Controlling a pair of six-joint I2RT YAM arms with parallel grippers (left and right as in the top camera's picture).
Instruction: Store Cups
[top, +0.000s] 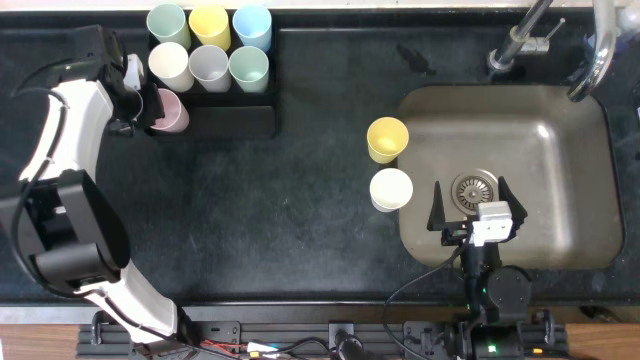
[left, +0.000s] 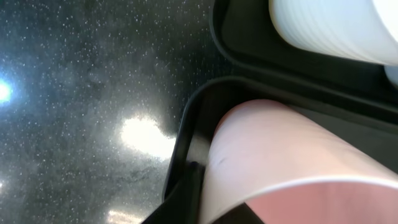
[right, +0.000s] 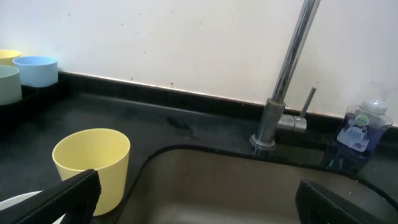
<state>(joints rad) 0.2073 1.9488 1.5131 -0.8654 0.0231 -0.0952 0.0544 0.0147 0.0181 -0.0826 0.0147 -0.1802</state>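
A black tray (top: 250, 122) at the counter's back left holds several upright cups in green, yellow, blue and white. My left gripper (top: 140, 100) is shut on a pink cup (top: 172, 112) that sits tilted in the tray's front left slot. In the left wrist view the pink cup (left: 280, 155) lies inside the tray rim (left: 186, 118), with one dark finger (left: 189, 186) against its side. A yellow cup (top: 387, 139) and a white cup (top: 391, 189) stand on the counter by the sink's left edge. My right gripper (top: 472, 205) hangs open over the sink, holding nothing.
The steel sink (top: 560, 200) fills the right side, with a faucet (top: 530, 40) behind it and a blue soap bottle (right: 360, 130) by the wall. Dark counter stretches between the tray and the two loose cups.
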